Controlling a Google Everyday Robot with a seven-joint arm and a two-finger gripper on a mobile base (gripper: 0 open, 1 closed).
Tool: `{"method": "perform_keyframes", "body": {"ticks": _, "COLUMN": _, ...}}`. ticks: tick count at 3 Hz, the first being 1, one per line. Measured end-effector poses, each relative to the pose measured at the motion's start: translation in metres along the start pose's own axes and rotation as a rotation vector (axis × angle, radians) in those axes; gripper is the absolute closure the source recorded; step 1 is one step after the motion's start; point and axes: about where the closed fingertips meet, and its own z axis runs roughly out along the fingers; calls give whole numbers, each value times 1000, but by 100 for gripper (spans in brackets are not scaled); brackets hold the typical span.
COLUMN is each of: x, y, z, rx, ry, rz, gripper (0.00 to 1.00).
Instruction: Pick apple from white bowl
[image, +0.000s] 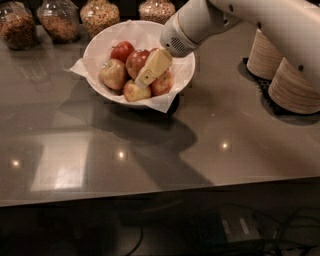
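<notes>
Status: reaching; grasp not done.

My claw (146, 77) hangs inside the white bowl (94, 46), low over the apples. Its tip is between the centre apple (136, 61) and the front apple (135, 92) at the bowl's 6 o'clock.

Claw released or clenched: cannot tell. Contact with fruit: cannot tell.

No apple is lifted. The six I can count all lie on the paper liner (77, 67).

The bowl stands on the grey counter (225, 120), with jars (100, 12) at its 12 o'clock and stacked paper bowls (295, 85) at its 3 o'clock.

Left to do, in my judgement: clamp one apple and raise it clear of the rim.
</notes>
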Motion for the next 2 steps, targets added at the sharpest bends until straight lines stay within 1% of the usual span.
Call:
{"method": "perform_keyframes", "body": {"ticks": 1, "x": -1, "y": 1, "z": 33, "rx": -48, "ry": -13, "rz": 2, "gripper": 0}}
{"method": "perform_keyframes", "body": {"ticks": 2, "x": -4, "y": 0, "z": 42, "rx": -54, "ry": -20, "rz": -5, "gripper": 0}}
